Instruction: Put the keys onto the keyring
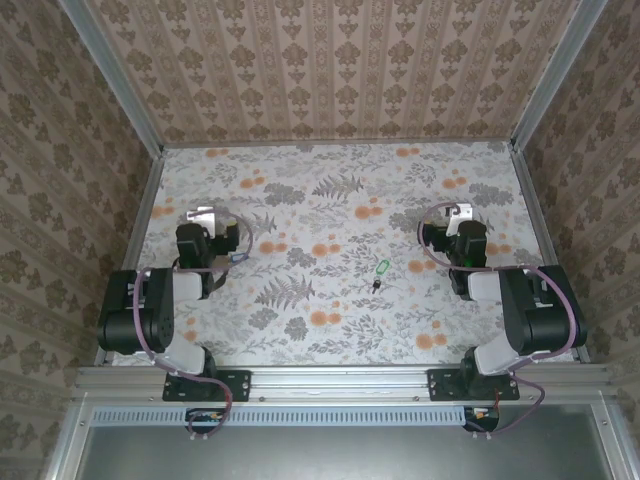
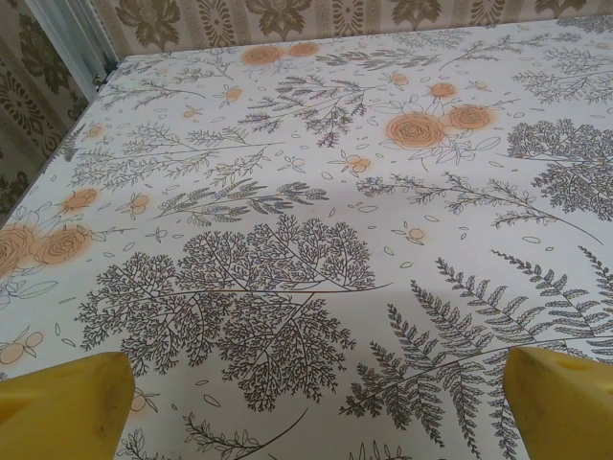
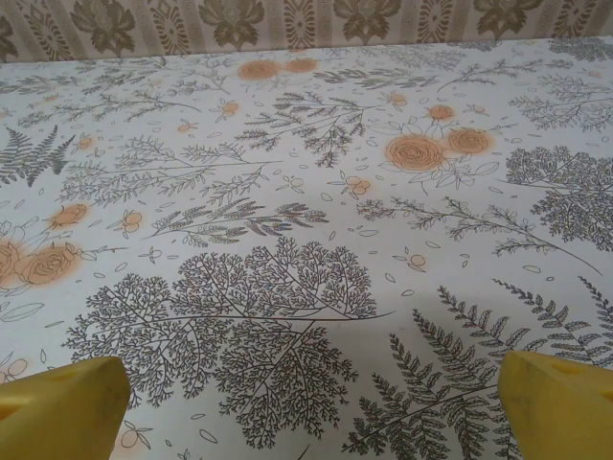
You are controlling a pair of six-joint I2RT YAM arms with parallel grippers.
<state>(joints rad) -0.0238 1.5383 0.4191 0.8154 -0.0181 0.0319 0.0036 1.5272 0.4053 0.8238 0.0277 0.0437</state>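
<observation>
Left gripper (image 2: 311, 407), right gripper (image 3: 311, 407) splayed wide, empty; keys (image 1: 379, 275) tiny midtable, keyring indistinct.

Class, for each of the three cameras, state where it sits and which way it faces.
Top external: high behind the robot, looking down on the table, the keys, the left arm and the right arm.
Left wrist: on the left arm, low, facing the far wall; left claw open, yellow tips at the bottom corners.
Right wrist: likewise on the right arm; right claw open.
Shared: both wrist views cross the floral table toward the wall.
</observation>
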